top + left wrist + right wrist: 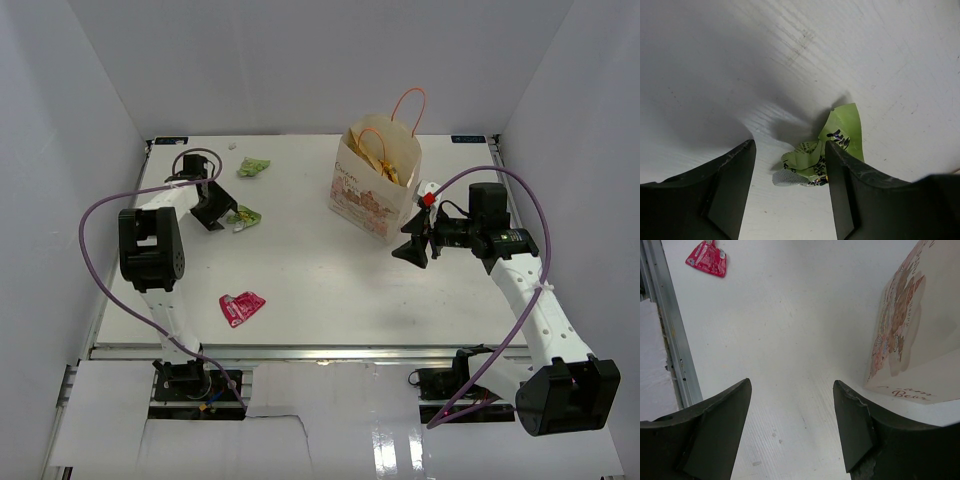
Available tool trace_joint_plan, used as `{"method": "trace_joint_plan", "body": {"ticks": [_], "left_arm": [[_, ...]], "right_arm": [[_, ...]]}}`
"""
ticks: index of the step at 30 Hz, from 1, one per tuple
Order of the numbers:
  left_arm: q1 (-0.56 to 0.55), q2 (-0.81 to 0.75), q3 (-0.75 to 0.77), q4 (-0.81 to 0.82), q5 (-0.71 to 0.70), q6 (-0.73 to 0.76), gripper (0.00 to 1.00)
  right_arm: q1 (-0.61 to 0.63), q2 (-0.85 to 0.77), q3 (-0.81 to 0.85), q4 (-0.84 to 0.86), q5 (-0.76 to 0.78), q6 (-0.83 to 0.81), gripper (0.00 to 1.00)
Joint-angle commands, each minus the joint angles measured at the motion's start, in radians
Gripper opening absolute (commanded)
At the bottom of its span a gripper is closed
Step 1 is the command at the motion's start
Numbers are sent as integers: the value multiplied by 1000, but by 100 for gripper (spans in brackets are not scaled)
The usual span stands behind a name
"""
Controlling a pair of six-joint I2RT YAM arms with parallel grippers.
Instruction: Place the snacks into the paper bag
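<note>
Left gripper (789, 150) spread wide, holding nothing, low over a crumpled green packet (835, 140) lying partly between its fingers, apparently lined up for a pick. Right gripper (792, 390) likewise parted and bare, parked just beside the upright paper bag (375, 190), probably to leave its mouth free. Second green packet (253, 167) and pink packet (242, 306) lying apart on the table (320, 270). Yellow contents (385, 160) inside the bag hard to identify; part of the near packet hidden behind one finger.
</note>
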State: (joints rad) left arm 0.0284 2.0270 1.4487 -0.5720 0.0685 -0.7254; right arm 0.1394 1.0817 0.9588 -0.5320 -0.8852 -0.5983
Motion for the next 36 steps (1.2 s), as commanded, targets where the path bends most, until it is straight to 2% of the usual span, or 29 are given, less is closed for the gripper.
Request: {"method": "trace_joint_plan", "body": {"ticks": [1,8,13,17,18,22,24,30,31,34,36], "left_arm": [[-45,-10,13,-83,-19,-78,68],[-56,-8,50,-111,-18,-121,65],[-58,21,56,-112,8,-163,59],[-64,48,70,-109,25,-177,42],[-65,52,78,-105,33,-177,34],[-68,56,93,-88,65,-158,21],[-68,47,98,-68,83,-140,19],[-70,-42,43,53,264,24,8],[-70,-65,21,75,293,61,3],[-71,-166,-79,170,422,99,0],[-81,-232,-128,228,520,118,0]], "right_arm": [[-3,-9,21,10,-14,2,72],[-3,-17,23,10,-17,3,72],[-4,-20,21,13,-18,3,72],[-3,-26,23,7,-18,0,72],[-3,-26,24,6,-21,-6,72],[-4,-34,41,-20,-32,-43,72],[-3,-35,57,-40,-41,-76,72],[-1,-45,126,-163,-115,-231,72],[3,-48,150,-195,-129,-321,72],[57,-60,173,-290,-147,-478,72],[156,-68,173,-312,-95,-509,72]]}}
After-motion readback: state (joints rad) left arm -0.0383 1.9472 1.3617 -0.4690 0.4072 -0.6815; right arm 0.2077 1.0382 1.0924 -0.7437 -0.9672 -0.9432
